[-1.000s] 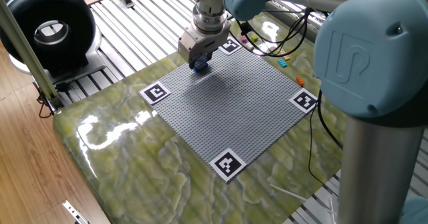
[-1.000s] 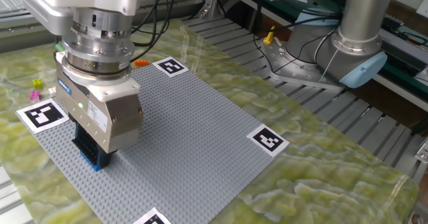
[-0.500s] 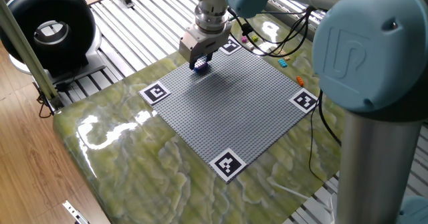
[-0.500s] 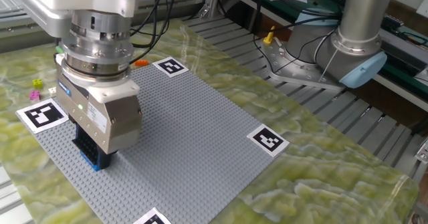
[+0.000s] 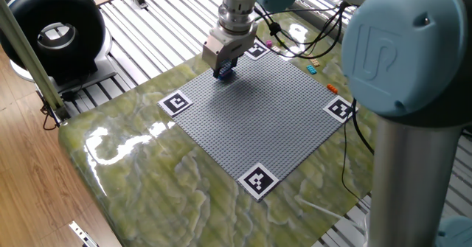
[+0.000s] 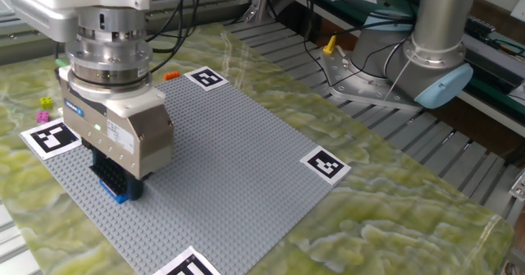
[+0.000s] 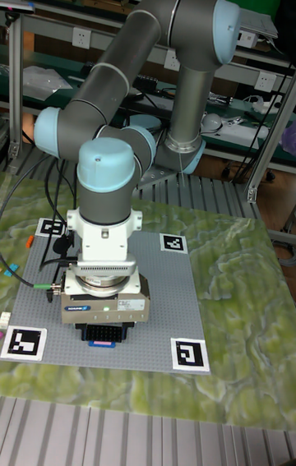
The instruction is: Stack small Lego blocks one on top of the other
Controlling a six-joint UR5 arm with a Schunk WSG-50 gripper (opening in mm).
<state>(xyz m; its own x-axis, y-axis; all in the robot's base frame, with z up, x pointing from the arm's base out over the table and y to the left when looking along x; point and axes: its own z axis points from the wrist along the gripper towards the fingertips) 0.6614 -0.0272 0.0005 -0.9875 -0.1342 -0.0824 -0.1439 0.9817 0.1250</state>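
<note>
- Pincer (image 6: pixel 121 185) pointing straight down, clenched on a dark blue block (image 6: pixel 115 190) at the grey baseplate (image 6: pixel 238 160).
- Block's long axis and direction — cannot tell; the black fingers (image 6: pixel 105 173) hide most of it.
- Pink block (image 6: pixel 44 103) lies apart on the worktop (image 6: pixel 394 217).

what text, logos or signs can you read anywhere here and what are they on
No word reads clearly in these views.
Blue label strip on the gripper body: lettering too small to read.
Embossed logo on the arm's blue joint cap: a stylised mark, not legible as letters.
Black-and-white square marker tags at the corners of the grey baseplate: coded patterns, no words.
</note>
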